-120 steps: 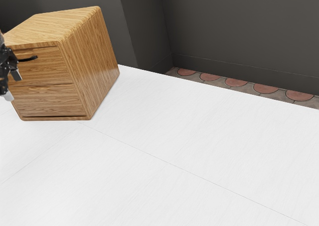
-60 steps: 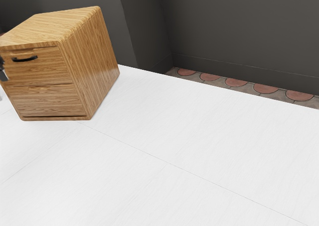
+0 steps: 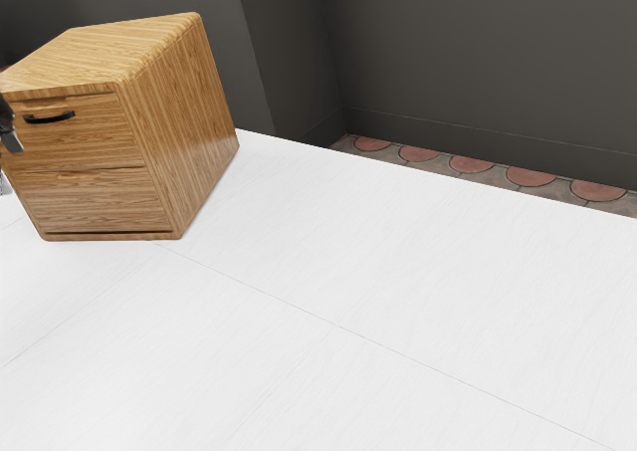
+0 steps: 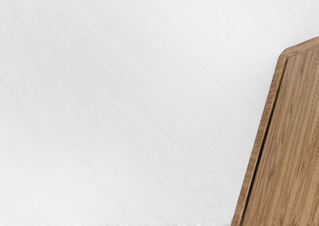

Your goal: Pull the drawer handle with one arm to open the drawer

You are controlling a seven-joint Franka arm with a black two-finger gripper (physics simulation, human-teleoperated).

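- Pulled back since a second ago: the gripper [image 3: 7,137] was then up against the handle. Now a dark sliver of it sits at the exterior view's left edge.
- Claw state: too little of it shows, so I cannot tell whether it is open or closed. It looks clear of the handle, probably holding nothing.
- Drawer handle [image 3: 50,117]: a black bar on the upper drawer [image 3: 85,137]. Its long axis runs roughly level across the front. It lies just toward the exterior view's right of the gripper, apart from it.
- Upper drawer front sits flush with the wooden cabinet [image 3: 169,103]; judged not yet opened.
- Cabinet stands on the white table [image 3: 398,322]. The wrist view catches its wood face [image 4: 294,151] beside bare table [image 4: 124,111].
- Coming move, as a judgement: return rightward to the bar, grip across it, and pull straight out from the front.
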